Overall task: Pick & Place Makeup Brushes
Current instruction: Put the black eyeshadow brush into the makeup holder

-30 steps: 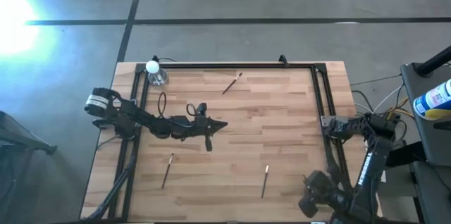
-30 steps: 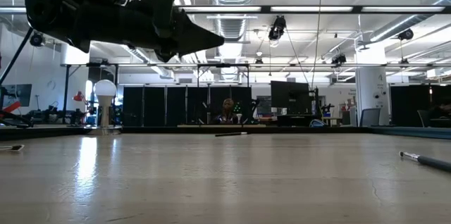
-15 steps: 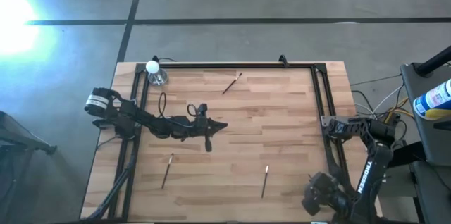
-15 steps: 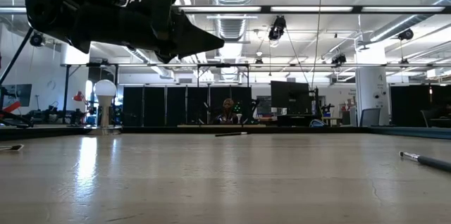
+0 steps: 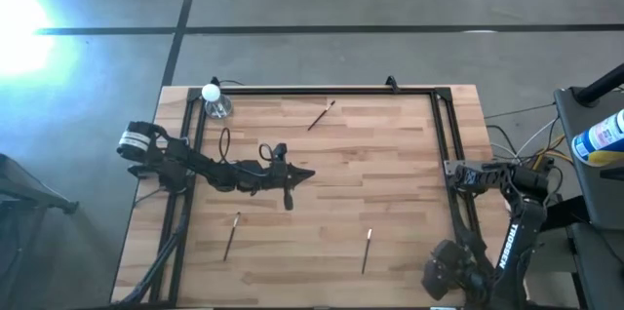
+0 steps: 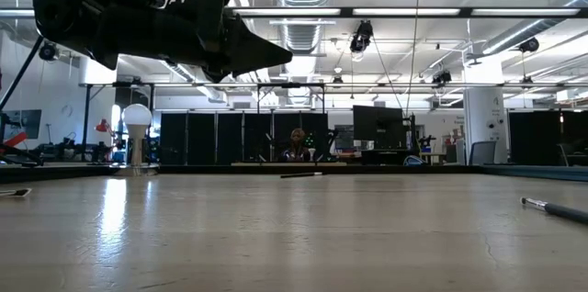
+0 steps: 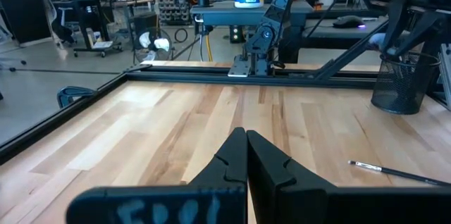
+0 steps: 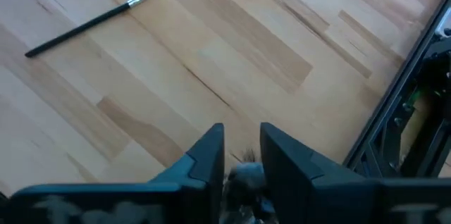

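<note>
Three makeup brushes lie flat on the wooden table: one far centre (image 5: 322, 115), one near left (image 5: 232, 236), and one near right (image 5: 367, 251), which also shows in the right wrist view (image 8: 91, 21) and the left wrist view (image 7: 398, 172). My left gripper (image 5: 308, 173) hovers shut over the table's middle, pointing level toward the right edge, with nothing in it (image 7: 246, 143). My right gripper (image 5: 436, 276) hangs over the near right corner, slanting down. Its fingers (image 8: 242, 136) stand a little apart with a mesh cup under them.
A small clear bottle with a round white cap (image 5: 214, 98) stands at the far left corner. A black frame rail (image 5: 448, 144) runs along the table's edges. A dark mesh cup (image 7: 398, 76) stands on the table at the near right corner. Bare wood lies between the brushes.
My right gripper has sunk a little and shifted slightly toward the near right corner. The left arm and the three brushes have kept still.
</note>
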Controlling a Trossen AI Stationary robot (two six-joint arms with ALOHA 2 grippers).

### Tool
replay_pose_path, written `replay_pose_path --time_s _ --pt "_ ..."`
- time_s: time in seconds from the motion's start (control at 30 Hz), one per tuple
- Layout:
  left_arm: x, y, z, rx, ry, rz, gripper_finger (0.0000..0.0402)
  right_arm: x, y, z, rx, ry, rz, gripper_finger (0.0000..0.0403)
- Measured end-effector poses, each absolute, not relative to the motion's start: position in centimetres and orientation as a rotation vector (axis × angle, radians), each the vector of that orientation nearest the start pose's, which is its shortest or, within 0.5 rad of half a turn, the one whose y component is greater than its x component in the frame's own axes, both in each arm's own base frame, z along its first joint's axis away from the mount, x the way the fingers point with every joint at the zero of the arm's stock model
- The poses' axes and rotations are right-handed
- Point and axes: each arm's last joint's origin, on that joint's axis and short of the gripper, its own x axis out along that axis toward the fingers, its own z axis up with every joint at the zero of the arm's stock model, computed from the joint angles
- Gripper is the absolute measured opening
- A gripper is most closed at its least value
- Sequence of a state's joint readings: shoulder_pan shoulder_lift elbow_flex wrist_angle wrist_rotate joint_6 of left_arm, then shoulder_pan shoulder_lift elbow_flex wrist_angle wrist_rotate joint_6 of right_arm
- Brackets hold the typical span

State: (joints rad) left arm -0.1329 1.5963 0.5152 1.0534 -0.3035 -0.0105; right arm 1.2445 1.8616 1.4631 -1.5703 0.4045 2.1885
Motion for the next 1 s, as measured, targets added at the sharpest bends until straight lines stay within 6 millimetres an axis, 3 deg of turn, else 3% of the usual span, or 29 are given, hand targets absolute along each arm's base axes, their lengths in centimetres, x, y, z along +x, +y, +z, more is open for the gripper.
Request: replay_pose_path --time_s 0.33,0.6,0.7,1.0 --pt "28.8 -3.0 17.6 -0.01 0.03 0.17 0.0 10.7 28.2 24.5 0.333 1.073 -0.791 0.0107" --pt "28.5 -3.0 17.1 -0.005 0.048 0.159 0.0 12.8 27.1 24.8 0.149 0.911 -0.649 0.0046" --pt "28.3 -3.1 16.8 0.0 0.065 0.109 0.0 14.3 26.3 24.5 0.079 0.895 -0.573 0.0015" --pt "28.1 -3.5 15.8 0.023 0.167 -0.02 0.0 18.5 22.7 20.7 0.072 0.959 -0.144 0.0008"
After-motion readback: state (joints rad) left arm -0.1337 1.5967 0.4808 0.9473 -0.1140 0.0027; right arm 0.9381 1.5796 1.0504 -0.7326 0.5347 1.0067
